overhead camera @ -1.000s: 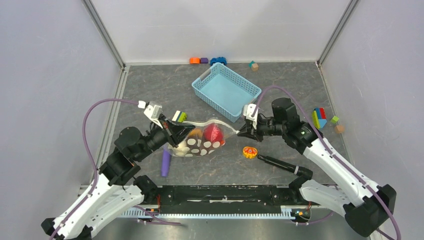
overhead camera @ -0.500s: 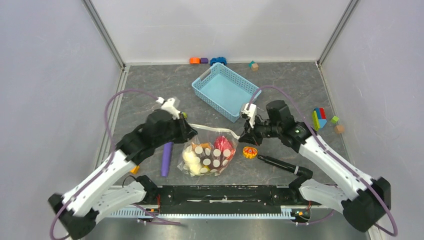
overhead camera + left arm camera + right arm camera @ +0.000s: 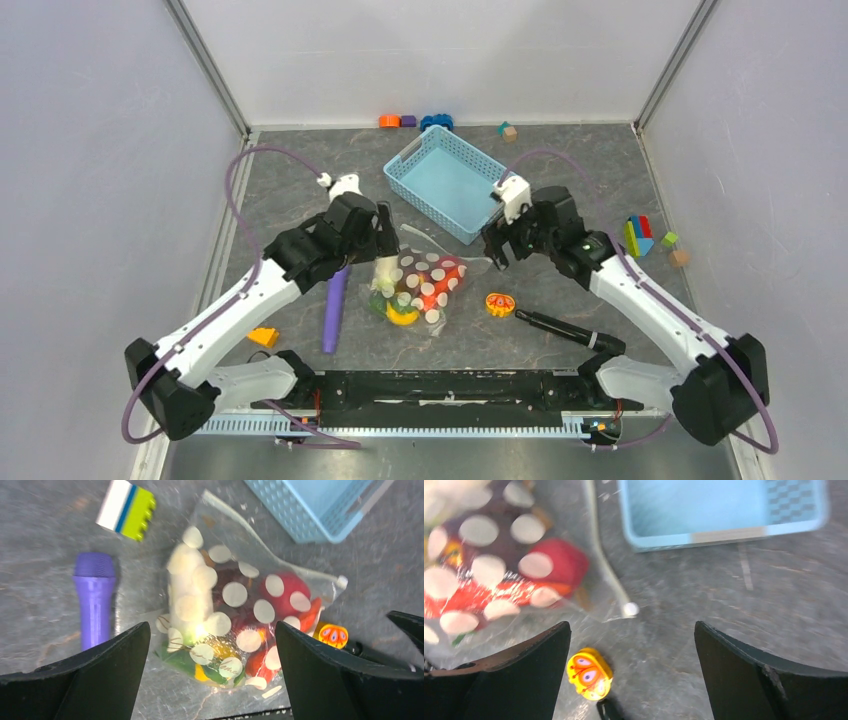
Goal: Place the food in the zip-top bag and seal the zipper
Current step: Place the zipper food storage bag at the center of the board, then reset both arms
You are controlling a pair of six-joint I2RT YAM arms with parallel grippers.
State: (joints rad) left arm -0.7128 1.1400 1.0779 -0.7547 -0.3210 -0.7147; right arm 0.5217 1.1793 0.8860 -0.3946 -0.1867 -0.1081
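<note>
left claw (image 3: 211,627): spread wide, gripping nothing, hanging right above the bag with daylight between the fingers and the plastic.
right claw (image 3: 632,625): wide open too, nothing held, over bare desk (image 3: 300,180) just off the bag's right corner.
zip-top bag (image 3: 420,285): lying flat on the desk, dotted side up, between the two claws and just in front of the basket; neither claw touches it.
food (image 3: 235,625): all bunched inside the bag. a round red piece (image 3: 287,592) sits on the right, a pale piece (image 3: 187,587) on the left, something dark between them, and yellow and green bits (image 3: 200,672) at the near end.
zipper (image 3: 280,555): runs along the bag's far edge, on the side facing the basket, ending in a small white tip at the right corner; can't tell whether it's pressed shut.
blue basket (image 3: 455,180): behind the bag, close to it but apart.
purple stick (image 3: 333,310): flat on the desk just left of the bag.
striped block (image 3: 126,510): white, blue and lime, beyond the stick's far end.
orange-yellow toy (image 3: 499,304): on the desk just right of the bag, outside it.
black rod (image 3: 560,328): lying right beside that toy, on its right.
</note>
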